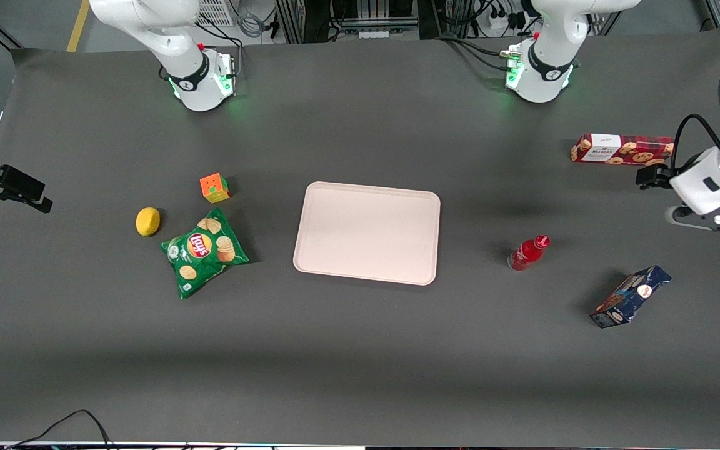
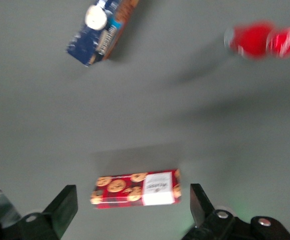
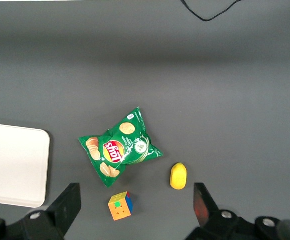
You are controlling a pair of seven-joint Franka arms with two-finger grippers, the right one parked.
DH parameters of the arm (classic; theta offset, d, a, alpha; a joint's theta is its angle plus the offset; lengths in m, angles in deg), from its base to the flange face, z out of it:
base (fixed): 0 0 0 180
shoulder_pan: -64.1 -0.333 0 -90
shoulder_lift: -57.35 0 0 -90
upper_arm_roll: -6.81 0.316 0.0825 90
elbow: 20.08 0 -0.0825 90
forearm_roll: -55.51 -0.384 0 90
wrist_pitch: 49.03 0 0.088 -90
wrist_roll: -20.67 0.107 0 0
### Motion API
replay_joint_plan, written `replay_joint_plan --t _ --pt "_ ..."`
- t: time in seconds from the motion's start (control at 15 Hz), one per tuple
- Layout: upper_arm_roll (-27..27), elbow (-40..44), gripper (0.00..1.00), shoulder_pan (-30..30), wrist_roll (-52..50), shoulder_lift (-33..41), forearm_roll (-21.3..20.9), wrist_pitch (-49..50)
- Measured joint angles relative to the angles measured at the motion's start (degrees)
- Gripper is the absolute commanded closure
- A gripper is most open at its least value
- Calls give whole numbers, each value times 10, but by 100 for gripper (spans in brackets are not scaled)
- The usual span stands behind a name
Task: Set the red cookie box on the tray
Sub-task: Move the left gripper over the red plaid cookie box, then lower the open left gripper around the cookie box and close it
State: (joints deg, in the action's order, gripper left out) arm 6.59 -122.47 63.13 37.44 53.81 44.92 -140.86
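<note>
Claw: spread wide, empty, hovering above the surface.
Red cookie box: flat on the surface beneath the claw, between its fingers.
Tray: well apart, bare.
Risk: a misaligned descent may nudge or skew the slim box; on the carry, the red bottle could topple.

Front view: looked down over whole grey table.
Left wrist view: hovered above long red plaid cookie box, shared with front view.
Gripper: fingers spread above that box.

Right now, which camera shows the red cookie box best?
The left wrist view: the red cookie box lies whole below the open gripper. The front view shows it, partly covered by the arm, at the working arm's end of the table. The right wrist view misses it.
</note>
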Motion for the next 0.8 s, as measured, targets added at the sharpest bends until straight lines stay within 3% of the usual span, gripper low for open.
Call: replay_joint_plan --t 0.2,0.47,0.8 --pt "12 -64 0 -4 193 10 -10 -54" --pt "74 -241 0 -29 425 59 -13 -255" --pt "104 -391 0 -46 525 130 -13 -316"
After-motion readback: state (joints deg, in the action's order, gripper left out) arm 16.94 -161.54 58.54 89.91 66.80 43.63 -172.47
